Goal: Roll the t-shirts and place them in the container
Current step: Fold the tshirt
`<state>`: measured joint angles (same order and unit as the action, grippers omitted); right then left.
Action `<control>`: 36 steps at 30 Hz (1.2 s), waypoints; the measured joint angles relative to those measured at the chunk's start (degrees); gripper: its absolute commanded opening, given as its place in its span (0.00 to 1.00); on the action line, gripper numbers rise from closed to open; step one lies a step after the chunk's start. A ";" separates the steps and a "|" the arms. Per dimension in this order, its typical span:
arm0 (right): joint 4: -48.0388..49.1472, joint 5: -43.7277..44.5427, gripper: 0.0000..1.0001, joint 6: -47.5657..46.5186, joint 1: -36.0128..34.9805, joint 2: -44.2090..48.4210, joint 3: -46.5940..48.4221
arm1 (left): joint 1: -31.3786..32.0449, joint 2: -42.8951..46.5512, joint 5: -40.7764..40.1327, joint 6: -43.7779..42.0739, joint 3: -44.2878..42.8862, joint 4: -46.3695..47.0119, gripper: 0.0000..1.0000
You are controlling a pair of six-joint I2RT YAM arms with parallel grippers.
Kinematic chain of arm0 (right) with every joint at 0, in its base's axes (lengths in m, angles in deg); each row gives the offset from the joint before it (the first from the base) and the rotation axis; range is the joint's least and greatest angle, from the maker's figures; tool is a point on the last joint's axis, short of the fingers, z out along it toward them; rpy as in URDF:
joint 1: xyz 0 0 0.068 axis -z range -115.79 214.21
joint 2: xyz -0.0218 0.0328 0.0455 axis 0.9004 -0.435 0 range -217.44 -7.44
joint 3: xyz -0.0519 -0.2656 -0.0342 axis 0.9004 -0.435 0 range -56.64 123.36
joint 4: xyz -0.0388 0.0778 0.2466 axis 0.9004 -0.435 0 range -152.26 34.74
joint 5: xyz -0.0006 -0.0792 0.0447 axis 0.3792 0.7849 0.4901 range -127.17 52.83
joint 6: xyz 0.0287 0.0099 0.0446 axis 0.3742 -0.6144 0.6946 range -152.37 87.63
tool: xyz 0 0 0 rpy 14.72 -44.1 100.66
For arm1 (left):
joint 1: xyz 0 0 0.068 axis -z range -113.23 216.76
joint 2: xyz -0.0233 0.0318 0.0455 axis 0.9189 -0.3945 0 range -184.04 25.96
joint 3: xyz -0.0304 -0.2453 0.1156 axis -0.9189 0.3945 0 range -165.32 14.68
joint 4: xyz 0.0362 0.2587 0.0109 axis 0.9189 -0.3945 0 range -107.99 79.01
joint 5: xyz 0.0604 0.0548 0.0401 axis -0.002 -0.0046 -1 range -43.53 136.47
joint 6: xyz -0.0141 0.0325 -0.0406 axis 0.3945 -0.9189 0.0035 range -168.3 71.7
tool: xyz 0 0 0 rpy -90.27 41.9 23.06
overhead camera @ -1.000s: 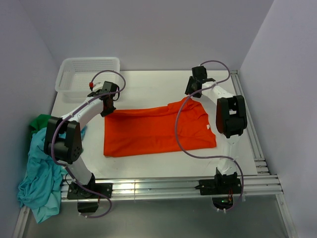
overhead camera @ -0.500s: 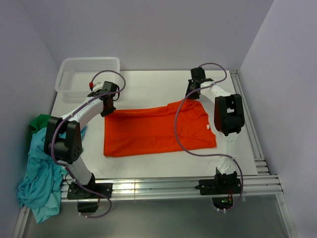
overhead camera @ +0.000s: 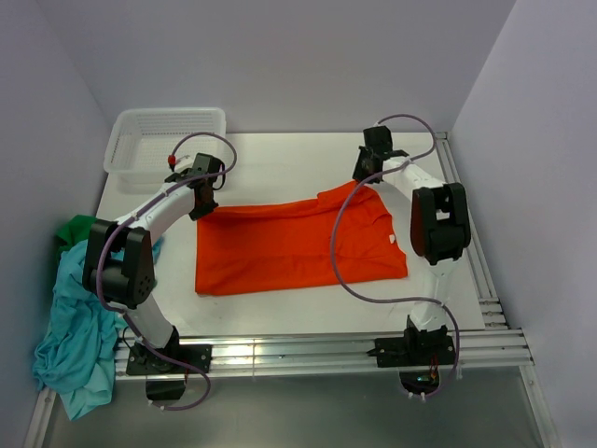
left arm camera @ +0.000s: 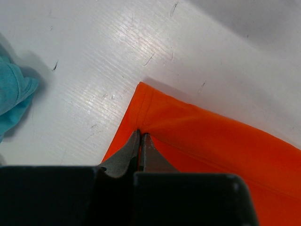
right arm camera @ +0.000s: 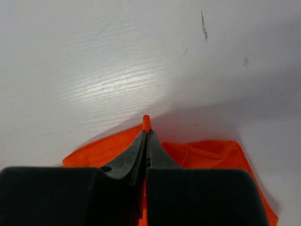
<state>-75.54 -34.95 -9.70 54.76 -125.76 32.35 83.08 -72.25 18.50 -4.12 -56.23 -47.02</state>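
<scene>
The bright orange t-shirt (overhead camera: 298, 245) lies folded into a flat band across the middle of the table. My left gripper (overhead camera: 200, 207) is shut on its far left corner (left arm camera: 141, 117). My right gripper (overhead camera: 362, 177) is shut on a pinch of its far right edge (right arm camera: 146, 121), with the fabric slightly raised there. The teal-blue t-shirt (overhead camera: 73, 329) hangs crumpled over the table's left edge, and a bit of it shows in the left wrist view (left arm camera: 11, 96). The dark green t-shirt (overhead camera: 76, 230) lies bunched just behind it.
A white plastic mesh basket (overhead camera: 166, 142) stands at the far left corner of the table. The white table (overhead camera: 280, 163) has metal rails along its near and right edges. A purple cable loops from the right arm over the orange shirt.
My right gripper has shifted slightly with the shirt's far right edge. The left arm and the shirts have stayed in place.
</scene>
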 measured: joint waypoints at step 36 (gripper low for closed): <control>8.74 -1.81 0.00 0.46 0.46 21.38 -17.44 | -0.98 0.00 -0.17 0.02 1.11 -0.17 0.00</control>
<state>-66.79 -36.77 -9.24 55.22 -104.38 14.91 82.10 -72.25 18.33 -4.10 -55.12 -47.20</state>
